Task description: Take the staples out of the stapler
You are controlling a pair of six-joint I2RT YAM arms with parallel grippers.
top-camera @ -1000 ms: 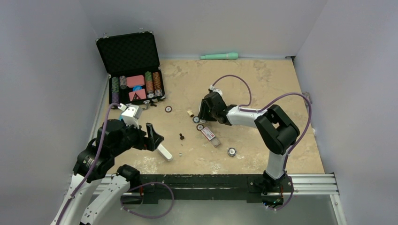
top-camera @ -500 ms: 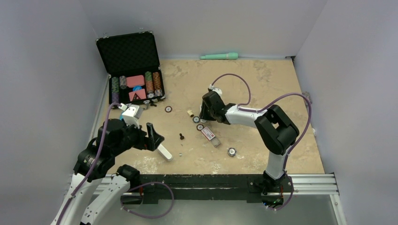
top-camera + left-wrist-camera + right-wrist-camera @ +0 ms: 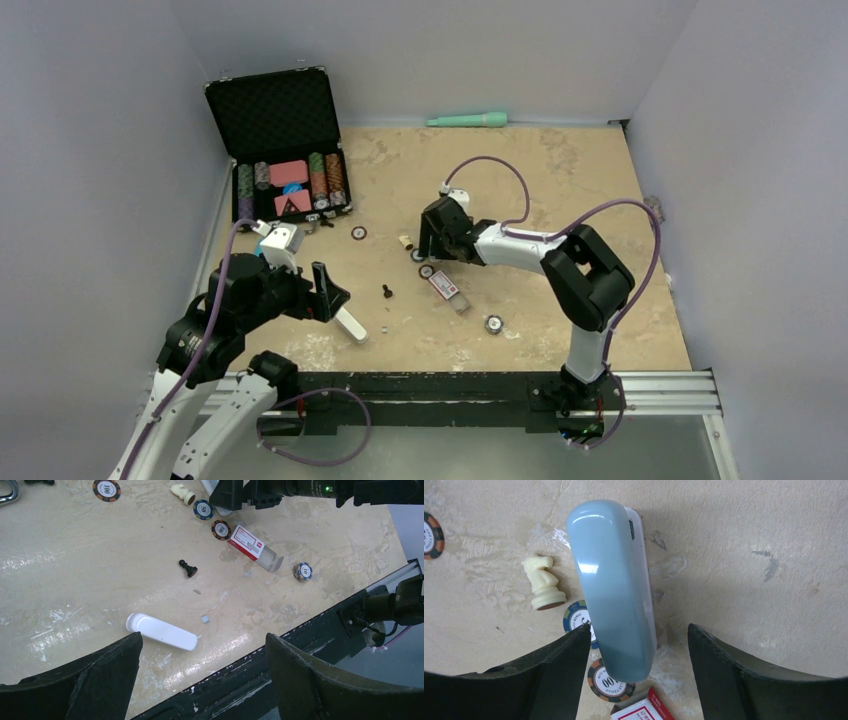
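Stapler body: the stapler was a smooth, glossy pale-blue shell with a rounded nose. A white plastic strip and a small dark slot showed along its right edge.
Stapler place: it lay flat about the middle of the worktop, under the right gripper. From above it was mostly hidden.
Stapler axis: in the right wrist view its long axis ran up and down, the top leaning slightly left. The rounded end pointed away from the fingers and the other end sat between them.
Right jaws: parted, straddling the stapler's lower end. The left finger was just beside the shell and a clear gap showed on the other side. Whether that finger touched the shell could not be told.
Left jaws: the left gripper was spread wide with nothing between its fingers, above the near-left part of the worktop.
Worktop: beige, marbled and scuffed, with pale scrape marks.
Beside the stapler: a cream knight lay on its side to its left. Round striped poker chips lay partly under its lower end.
Staple box: the red-and-white carton had a clear open sleeve and lay just toward the near edge from the stapler.
White bar: a smooth rounded white bar lay near the near edge, below the left gripper.
Pawn: the small black pawn was between the bar and the box.
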